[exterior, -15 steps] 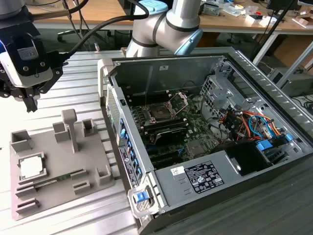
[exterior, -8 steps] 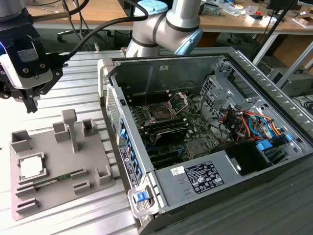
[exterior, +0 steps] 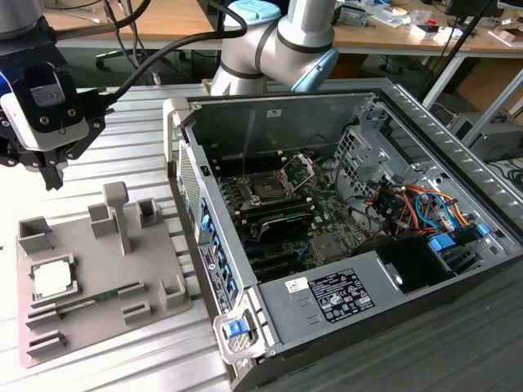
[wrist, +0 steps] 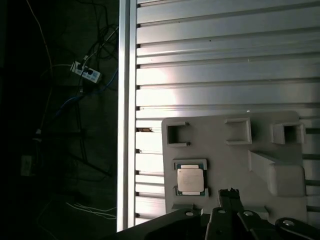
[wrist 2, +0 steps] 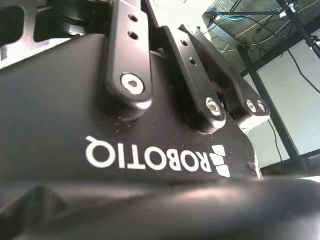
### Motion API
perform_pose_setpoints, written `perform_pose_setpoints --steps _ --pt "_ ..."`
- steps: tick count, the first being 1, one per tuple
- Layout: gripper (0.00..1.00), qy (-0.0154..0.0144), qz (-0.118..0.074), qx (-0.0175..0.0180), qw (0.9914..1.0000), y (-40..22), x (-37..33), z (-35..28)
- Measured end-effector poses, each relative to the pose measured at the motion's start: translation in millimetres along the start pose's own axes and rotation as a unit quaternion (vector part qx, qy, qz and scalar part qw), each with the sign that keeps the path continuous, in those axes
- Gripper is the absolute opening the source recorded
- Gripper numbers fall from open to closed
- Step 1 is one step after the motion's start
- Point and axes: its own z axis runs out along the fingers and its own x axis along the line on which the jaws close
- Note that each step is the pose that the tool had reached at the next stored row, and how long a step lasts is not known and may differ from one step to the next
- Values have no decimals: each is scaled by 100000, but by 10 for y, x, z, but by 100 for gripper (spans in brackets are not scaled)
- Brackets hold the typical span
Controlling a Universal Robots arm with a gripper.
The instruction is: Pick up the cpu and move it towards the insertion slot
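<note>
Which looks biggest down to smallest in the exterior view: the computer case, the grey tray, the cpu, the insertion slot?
1. computer case
2. grey tray
3. insertion slot and cpu: nearly alike. The slot's frame looks slightly bigger, but their distances from the camera may differ, so no firm ranking.

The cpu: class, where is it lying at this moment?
The cpu lies in a framed recess on the grey tray, at the exterior view's left, with the open computer case to its right.
</note>
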Motion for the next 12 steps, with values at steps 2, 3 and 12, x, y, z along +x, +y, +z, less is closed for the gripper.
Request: perform_pose_setpoints --steps 2,3,12 --pt "11 0 -2 -1 100000 0 0 6" --pt "11 1 -1 0 100000 0 0 8" --pt "11 -1 -1 -1 100000 -1 0 25"
